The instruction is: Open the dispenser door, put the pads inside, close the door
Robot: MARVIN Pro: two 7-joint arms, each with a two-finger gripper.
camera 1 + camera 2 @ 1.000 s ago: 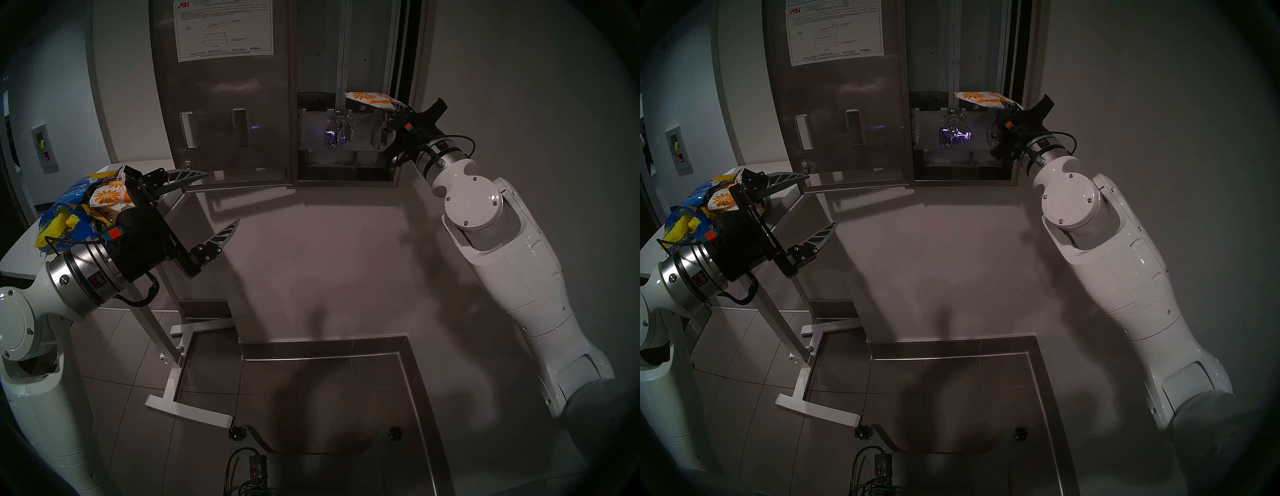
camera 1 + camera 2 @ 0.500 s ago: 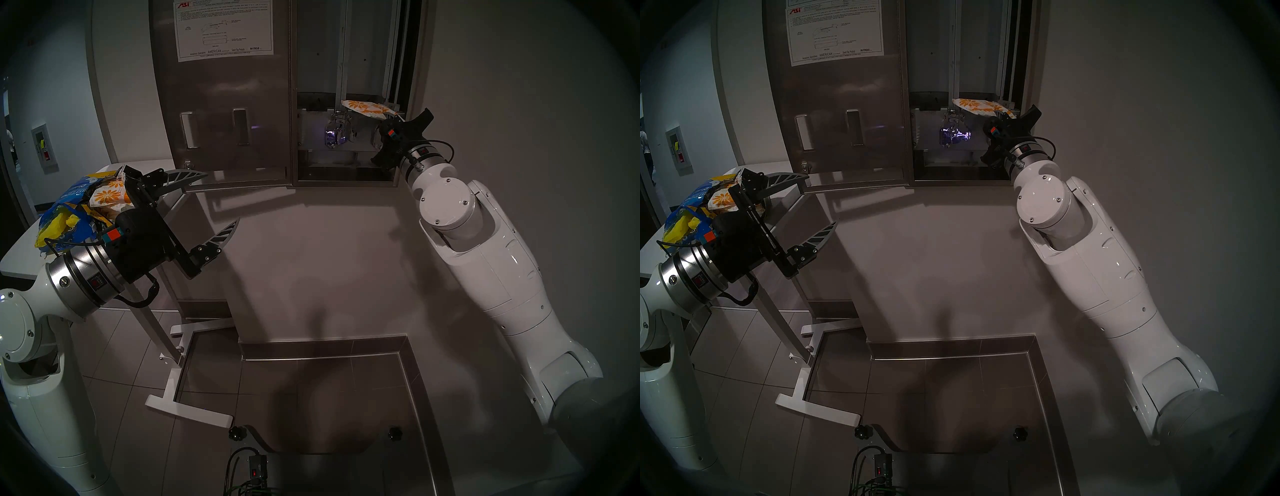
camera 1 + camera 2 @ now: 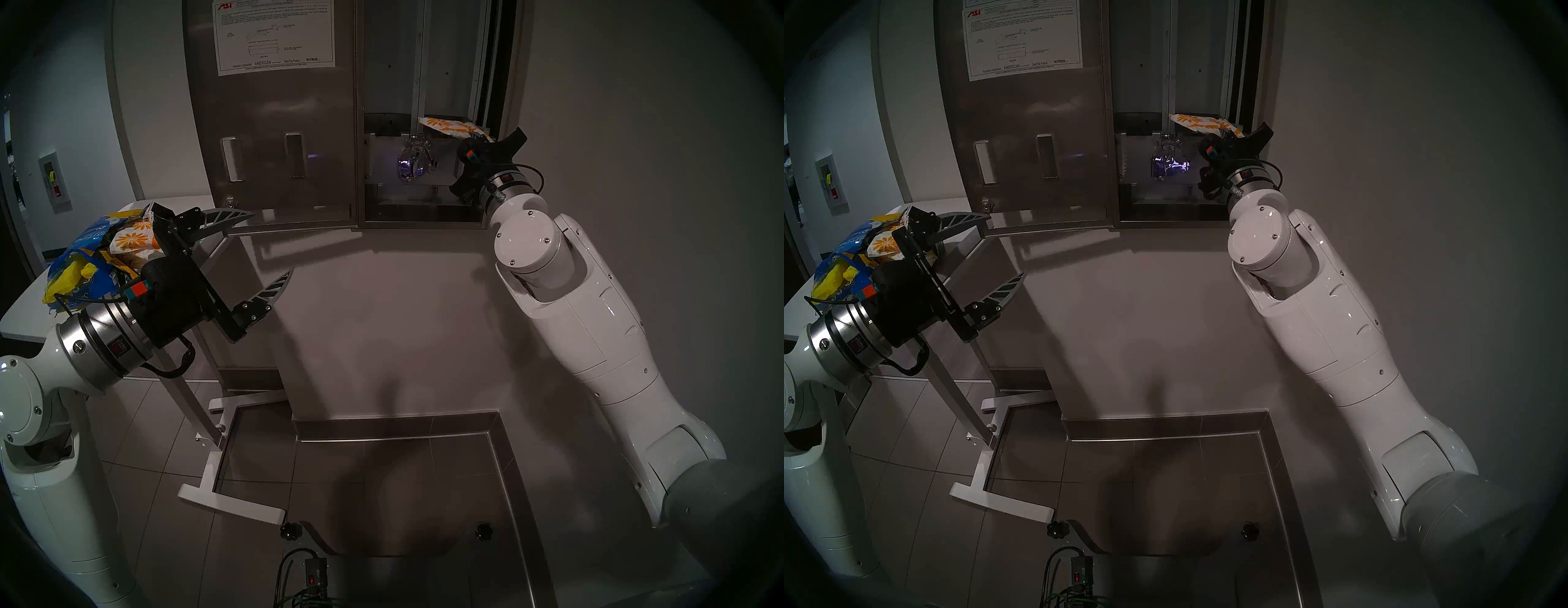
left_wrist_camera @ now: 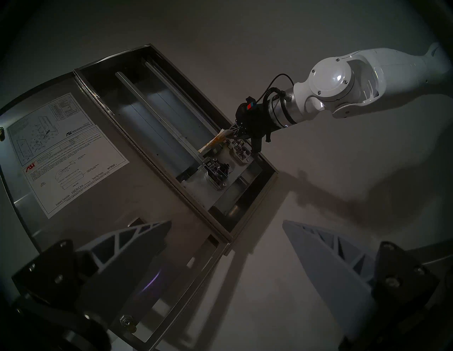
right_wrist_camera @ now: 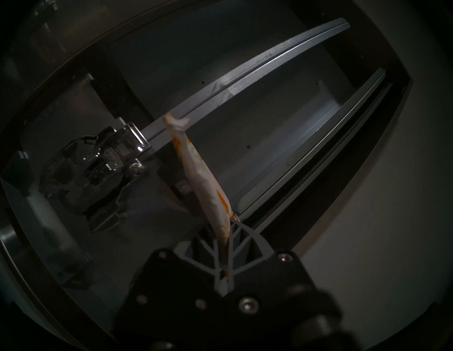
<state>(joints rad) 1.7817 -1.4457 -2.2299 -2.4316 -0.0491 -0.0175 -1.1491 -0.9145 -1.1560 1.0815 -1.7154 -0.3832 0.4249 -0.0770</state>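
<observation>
The white instruction sheet [image 3: 275, 36] on the dispenser door [image 3: 280, 140] reads "ASI", "AMERICAN" and "WATROUS".

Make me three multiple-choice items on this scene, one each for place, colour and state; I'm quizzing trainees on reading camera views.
1. Where is the held pad?
A. on the floor
B. at the dispenser's right chute
C. on the side table

2. What colour is its print?
A. orange
B. green
C. purple

3. How is the dispenser door?
A. shut
B. swung open
C. removed

Answers:
1 B, the right pincer holds the pad at the right chute of the dispenser.
2 A, orange flowers show on white.
3 B, the dispenser door hangs open with its inner sheet showing.
</observation>
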